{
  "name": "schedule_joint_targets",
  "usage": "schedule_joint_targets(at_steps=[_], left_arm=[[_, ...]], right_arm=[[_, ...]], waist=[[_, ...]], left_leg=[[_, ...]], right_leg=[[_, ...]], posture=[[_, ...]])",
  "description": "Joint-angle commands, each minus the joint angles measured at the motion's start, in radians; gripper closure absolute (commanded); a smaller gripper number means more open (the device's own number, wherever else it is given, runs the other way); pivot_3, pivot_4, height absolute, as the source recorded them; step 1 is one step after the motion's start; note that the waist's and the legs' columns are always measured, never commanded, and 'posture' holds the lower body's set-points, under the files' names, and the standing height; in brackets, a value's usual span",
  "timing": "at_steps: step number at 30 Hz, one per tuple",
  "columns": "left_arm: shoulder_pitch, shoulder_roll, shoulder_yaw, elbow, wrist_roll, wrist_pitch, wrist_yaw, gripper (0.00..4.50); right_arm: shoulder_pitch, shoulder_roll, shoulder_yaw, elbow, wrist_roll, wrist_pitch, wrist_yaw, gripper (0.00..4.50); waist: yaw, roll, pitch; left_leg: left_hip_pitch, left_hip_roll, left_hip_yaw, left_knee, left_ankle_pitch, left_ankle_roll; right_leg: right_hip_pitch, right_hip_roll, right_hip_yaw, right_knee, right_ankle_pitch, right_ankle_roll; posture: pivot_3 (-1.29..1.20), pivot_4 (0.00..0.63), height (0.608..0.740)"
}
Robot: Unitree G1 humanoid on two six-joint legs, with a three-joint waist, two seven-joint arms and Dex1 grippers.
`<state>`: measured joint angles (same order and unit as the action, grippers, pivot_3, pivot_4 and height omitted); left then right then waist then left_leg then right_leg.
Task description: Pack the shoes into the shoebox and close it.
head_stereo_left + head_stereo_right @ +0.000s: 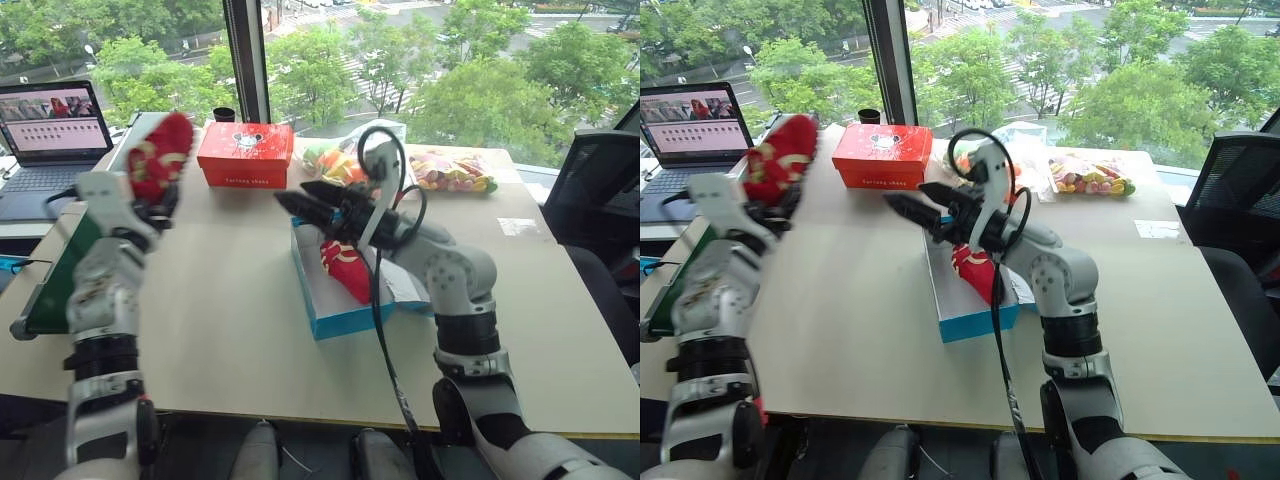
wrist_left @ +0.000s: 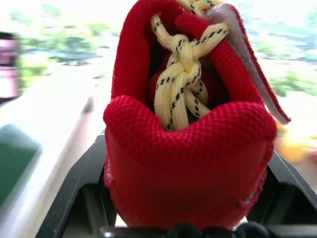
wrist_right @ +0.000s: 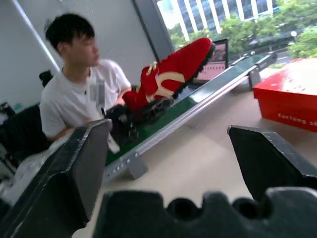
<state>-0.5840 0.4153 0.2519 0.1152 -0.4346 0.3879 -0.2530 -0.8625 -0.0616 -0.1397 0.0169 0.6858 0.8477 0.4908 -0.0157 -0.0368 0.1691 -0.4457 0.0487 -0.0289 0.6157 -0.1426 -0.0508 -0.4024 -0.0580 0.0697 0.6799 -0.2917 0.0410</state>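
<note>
- Far left, a laptop stood open beside the bench, and a green-topped ramp lay along the bench's left edge.
- The left gripper was clenched on one red shoe, held up in the air above the bench's left side, well apart from the shoebox; the left wrist view showed the shoe's heel wedged between the black fingers, its yellow laces facing the camera.
- A red box sat at the back of the bench, near the window.
- At the centre, the blue shoebox lay open, with the second red shoe already inside.
- The right gripper hovered above the shoebox, its jaws spread wide and holding nothing.
- Behind it, clear bags of orange and yellow toys rested near the window; a dark chair stood at the far right.
- A person in a white shirt sat off to the robot's left.
- Count: two shoes, one shoebox, one red box.
- Judged from this, the task looked about half done: one shoe packed, one yet to go in, and the lid yet to be shut.
</note>
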Motion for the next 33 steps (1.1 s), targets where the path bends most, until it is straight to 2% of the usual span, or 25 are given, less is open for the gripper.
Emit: schedule_joint_targets(at_steps=[1,3,7,10,17,33], left_arm=[[-0.004,-0.060,-0.040,-0.184,-0.039,0.139,0.073,1.90],[-0.002,-0.102,-0.070,-0.242,-0.049,0.192,0.090,1.90],[-0.001,-0.146,-0.127,-0.318,-0.059,0.267,0.089,1.90],[-0.012,-0.189,-0.114,-0.346,-0.082,0.308,0.117,1.90],[-0.028,-0.269,-0.101,-0.439,-0.141,0.398,0.180,1.90],[0.029,-0.350,-0.182,-0.533,-0.180,0.509,0.193,1.90]], right_arm=[[-0.058,0.034,-0.147,0.027,0.142,0.051,-0.111,0.00],[-0.066,0.053,-0.211,0.051,0.206,0.062,-0.164,0.00],[-0.049,0.053,-0.261,0.082,0.246,0.065,-0.231,0.00],[-0.035,0.056,-0.284,0.093,0.268,0.068,-0.272,0.00],[-0.014,0.052,-0.268,0.102,0.274,0.068,-0.302,0.00],[-0.016,0.049,-0.217,0.116,0.255,0.054,-0.281,0.00]], waist=[[-0.016,0.000,0.000],[-0.028,0.000,0.000],[-0.033,0.000,0.000],[-0.029,0.000,0.000],[-0.029,0.000,0.000],[-0.028,0.000,0.000]], left_leg=[[0.000,0.000,0.000,0.000,0.000,0.000],[0.000,0.001,0.000,-0.001,0.000,0.000],[0.000,0.000,0.000,-0.003,0.000,0.000],[0.000,0.000,0.000,-0.003,0.000,0.000],[0.000,0.000,0.000,-0.002,0.000,0.001],[-0.001,0.000,0.000,-0.002,0.000,0.001]], right_leg=[[-0.001,0.001,0.001,0.000,0.000,0.000],[-0.001,0.001,0.001,0.000,0.000,0.000],[-0.002,0.001,0.001,0.000,0.000,0.000],[-0.001,0.001,0.001,0.000,0.000,0.000],[-0.001,0.001,0.001,-0.001,0.000,0.000],[-0.001,0.001,0.001,-0.003,0.000,0.000]], posture=[[0.00,0.150,0.739],[0.00,0.150,0.739],[0.00,0.150,0.739],[0.00,0.150,0.739],[0.00,0.150,0.739],[0.00,0.150,0.739]])
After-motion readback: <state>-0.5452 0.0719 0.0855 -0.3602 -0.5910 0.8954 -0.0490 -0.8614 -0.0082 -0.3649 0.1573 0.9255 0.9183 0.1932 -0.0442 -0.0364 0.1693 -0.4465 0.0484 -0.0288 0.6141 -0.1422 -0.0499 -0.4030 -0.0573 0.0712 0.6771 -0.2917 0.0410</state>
